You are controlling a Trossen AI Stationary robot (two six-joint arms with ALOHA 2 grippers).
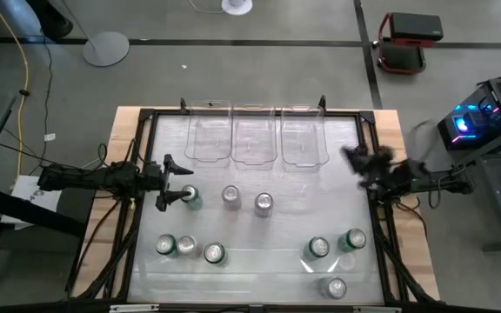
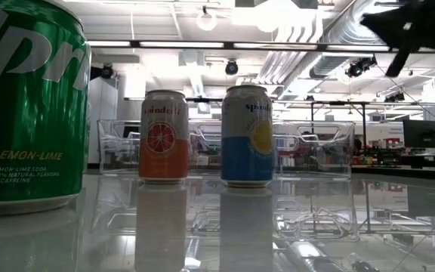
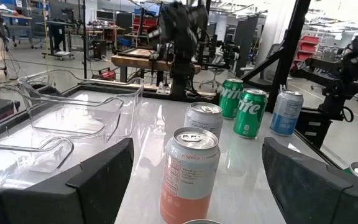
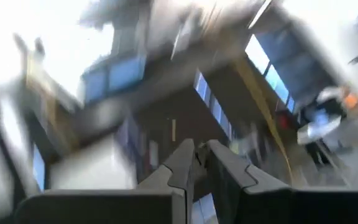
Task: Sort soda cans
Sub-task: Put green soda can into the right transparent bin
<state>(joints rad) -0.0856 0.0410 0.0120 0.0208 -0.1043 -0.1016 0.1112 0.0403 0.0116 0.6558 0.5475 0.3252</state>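
Nearest my left tool (image 1: 174, 185), a green can (image 1: 191, 197) stands just ahead of the fingers (image 3: 101, 174), which are spread wide with nothing between them; only its rim shows at the edge of the left wrist view. Just past it along the same line come the orange-labelled can (image 3: 190, 177), then a silver can (image 3: 203, 118). I read this as holding still near the green one.

Closer to the counter's (image 1: 259, 269) front edge sit three cans on the left (image 1: 188, 249) and three more on the right (image 1: 336, 254), among them two green ones (image 3: 243, 106) standing beside a pale blue one (image 3: 286, 112). At the far side three clear bins (image 1: 254, 135) stand in a row, all without cans.

My right tool (image 1: 361, 162) moves quickly, raised near the counter's right rail, its fingers (image 4: 185, 163) nearly together and holding nothing, with the wrist camera pointing up at the ceiling.

The risk I see: the green can and the orange-labelled one are near each other, so a wide-open finger pushed forward could clip the second can and tip it into the silver one. The glossy counter may let a nudged can slide. Coming in off-centre would likely shove the green can rather than grip it.
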